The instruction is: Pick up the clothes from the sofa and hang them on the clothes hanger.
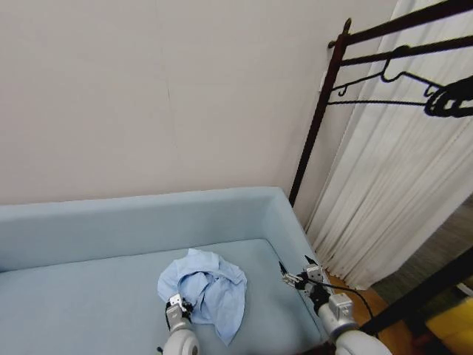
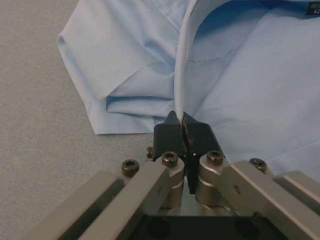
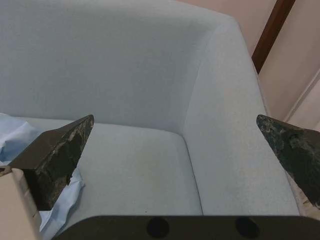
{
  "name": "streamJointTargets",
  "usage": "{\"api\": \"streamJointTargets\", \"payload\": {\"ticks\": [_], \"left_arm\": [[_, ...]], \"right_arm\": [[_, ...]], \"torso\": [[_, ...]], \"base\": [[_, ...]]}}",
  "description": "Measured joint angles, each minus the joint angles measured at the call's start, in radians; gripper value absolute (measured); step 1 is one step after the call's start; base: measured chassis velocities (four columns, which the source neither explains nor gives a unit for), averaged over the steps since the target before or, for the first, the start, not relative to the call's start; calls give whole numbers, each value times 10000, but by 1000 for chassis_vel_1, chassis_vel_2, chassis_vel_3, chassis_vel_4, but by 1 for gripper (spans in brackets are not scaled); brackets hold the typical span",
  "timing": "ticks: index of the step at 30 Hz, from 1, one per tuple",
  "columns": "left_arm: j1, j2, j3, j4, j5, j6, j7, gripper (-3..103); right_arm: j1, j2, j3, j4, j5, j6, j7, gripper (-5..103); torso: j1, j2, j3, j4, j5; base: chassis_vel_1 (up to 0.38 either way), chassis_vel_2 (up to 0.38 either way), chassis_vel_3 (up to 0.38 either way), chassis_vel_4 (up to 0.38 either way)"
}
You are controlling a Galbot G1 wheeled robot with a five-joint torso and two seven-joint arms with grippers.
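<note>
Your left end effector (image 2: 185,125) pinches the shirt (image 2: 250,100); the hanger (image 1: 449,100) sits high right, probably nearer your wide-spread right end effector (image 3: 175,118).

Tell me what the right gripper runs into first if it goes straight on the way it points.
Most likely the sofa, near its back corner: the open right gripper aims there. The seat might come first, since depth is unclear. The blue shirt lies off that line.
</note>
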State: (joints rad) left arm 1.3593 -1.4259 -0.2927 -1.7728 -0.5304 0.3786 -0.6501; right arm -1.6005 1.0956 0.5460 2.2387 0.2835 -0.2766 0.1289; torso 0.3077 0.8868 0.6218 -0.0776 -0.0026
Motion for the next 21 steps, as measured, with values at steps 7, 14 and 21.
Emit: {"api": "streamJointTargets", "payload": {"ticks": [7,14,21], "left_arm": [[-95,541,13,-365,-290,492,155,0],[-154,773,57,-613,-444,527,263,0],[-85,1174,137,-1244,-552,513,378,0]], "right_arm": [[35,103,-24,-159,-8,2,1,100],[222,69,-34,-196,89,-17,76,100],[591,-136,-133,-126,864,-339,244,100]], "torso": [[0,0,0,-3,22],[0,-1,0,-3,22],[0,0,0,-4,25]], "base": [[0,0,0,0],[0,0,0,0],[0,0,0,0]]}}
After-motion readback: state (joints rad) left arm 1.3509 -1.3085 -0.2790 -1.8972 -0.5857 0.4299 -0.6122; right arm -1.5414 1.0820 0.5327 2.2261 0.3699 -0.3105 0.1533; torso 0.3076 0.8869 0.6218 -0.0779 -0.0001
